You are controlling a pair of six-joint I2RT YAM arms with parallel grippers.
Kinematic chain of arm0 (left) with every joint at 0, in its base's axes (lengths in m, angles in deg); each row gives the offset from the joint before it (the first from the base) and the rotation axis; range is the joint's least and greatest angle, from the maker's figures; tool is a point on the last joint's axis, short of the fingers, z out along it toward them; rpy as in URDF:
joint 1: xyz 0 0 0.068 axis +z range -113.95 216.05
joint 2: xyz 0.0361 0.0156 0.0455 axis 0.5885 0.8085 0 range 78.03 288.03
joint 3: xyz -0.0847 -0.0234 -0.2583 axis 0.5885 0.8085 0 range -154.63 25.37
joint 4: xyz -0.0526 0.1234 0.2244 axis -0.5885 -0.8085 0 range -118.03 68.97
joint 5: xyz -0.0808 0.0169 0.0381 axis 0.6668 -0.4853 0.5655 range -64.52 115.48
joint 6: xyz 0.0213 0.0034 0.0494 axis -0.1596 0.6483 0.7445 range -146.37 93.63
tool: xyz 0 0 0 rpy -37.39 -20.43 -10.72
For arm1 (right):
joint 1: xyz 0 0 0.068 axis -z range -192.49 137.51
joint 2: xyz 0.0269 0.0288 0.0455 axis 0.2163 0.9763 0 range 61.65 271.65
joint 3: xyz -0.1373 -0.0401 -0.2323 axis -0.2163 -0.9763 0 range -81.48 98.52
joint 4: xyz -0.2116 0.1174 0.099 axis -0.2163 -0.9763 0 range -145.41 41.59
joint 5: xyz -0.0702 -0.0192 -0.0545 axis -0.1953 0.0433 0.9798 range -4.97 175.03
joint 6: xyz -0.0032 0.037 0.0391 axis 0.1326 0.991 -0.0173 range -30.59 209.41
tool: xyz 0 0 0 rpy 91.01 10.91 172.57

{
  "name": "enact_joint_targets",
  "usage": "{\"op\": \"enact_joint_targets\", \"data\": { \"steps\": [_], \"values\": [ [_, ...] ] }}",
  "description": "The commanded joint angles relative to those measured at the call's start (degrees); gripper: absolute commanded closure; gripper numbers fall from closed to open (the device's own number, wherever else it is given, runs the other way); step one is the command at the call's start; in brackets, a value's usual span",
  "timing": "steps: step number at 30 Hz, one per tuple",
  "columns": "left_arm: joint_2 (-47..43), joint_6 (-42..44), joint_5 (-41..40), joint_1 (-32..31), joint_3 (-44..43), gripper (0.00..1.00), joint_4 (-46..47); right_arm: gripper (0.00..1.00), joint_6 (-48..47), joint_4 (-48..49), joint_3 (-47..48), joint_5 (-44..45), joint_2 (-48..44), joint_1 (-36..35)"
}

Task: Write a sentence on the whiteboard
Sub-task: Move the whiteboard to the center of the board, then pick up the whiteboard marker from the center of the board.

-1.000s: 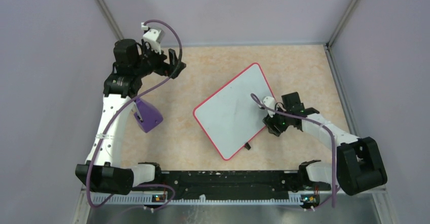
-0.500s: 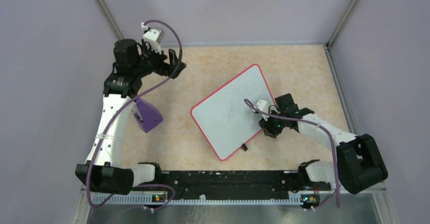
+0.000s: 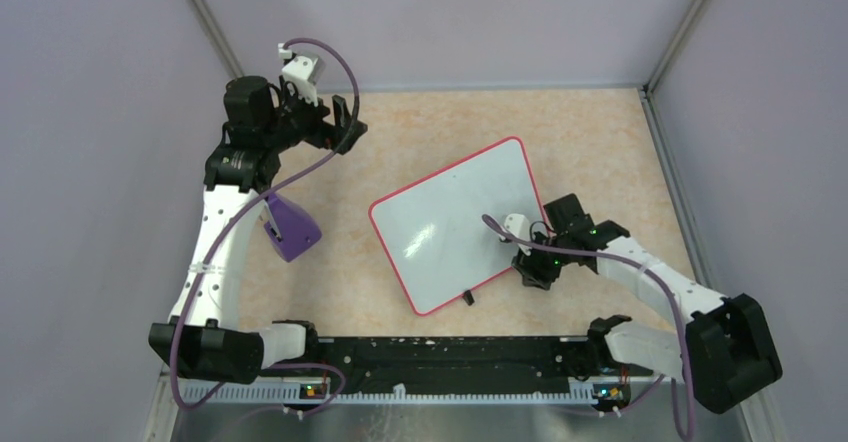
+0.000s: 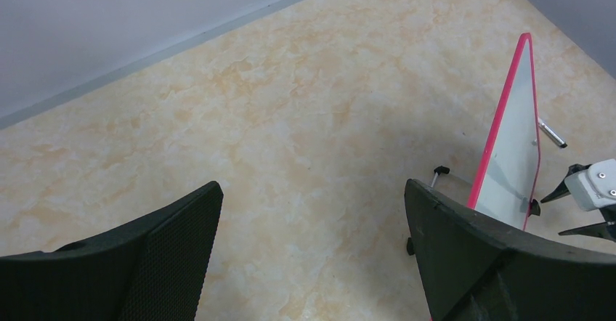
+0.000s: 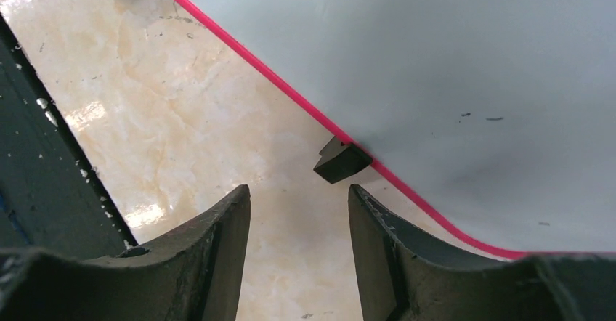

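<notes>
Black right gripper (image 5: pixel 298 199) partly open, empty, just off whiteboard (image 5: pixel 450 52) red rim; left gripper (image 4: pixel 312 187) wide open, empty, arm folded at upper left.

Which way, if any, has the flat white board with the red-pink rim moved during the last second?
Yes. The whiteboard turned clockwise and slid left, closer to the purple wedge-shaped block, which stayed put.
</notes>
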State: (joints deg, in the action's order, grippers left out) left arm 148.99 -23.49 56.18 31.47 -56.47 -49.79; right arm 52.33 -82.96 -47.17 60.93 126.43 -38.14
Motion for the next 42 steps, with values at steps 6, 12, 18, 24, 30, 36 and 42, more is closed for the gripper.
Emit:
{"op": "enact_joint_targets", "data": {
  "steps": [6,12,18,24,30,36,42],
  "values": [
    [0.02,-0.21,1.42,-0.08,-0.49,0.01,2.17,0.50,-2.87,-10.90,8.93,-2.35,-6.74,13.17],
    [-0.28,-0.50,1.14,-0.08,-0.52,0.01,2.39,0.52,-1.86,-5.85,11.58,2.99,-1.04,27.98],
    [-0.40,-0.76,0.15,-0.08,-0.59,0.01,2.47,0.57,7.59,0.63,13.82,12.85,10.91,32.28],
    [-0.34,-0.57,-0.32,-0.08,-0.48,0.01,2.56,0.61,10.71,6.31,12.11,14.68,15.07,32.24],
    [-0.10,-1.09,-0.33,-0.08,-0.25,0.01,2.82,0.65,11.33,11.22,9.54,17.44,19.00,31.13],
    [-0.34,-1.12,-0.21,-0.08,0.35,0.01,2.90,0.68,11.48,12.44,8.60,18.02,21.29,30.14],
    [0.31,-1.29,1.36,-0.08,0.71,0.01,2.80,1.00,10.76,9.07,11.29,16.70,21.02,30.45]
  ]
}}
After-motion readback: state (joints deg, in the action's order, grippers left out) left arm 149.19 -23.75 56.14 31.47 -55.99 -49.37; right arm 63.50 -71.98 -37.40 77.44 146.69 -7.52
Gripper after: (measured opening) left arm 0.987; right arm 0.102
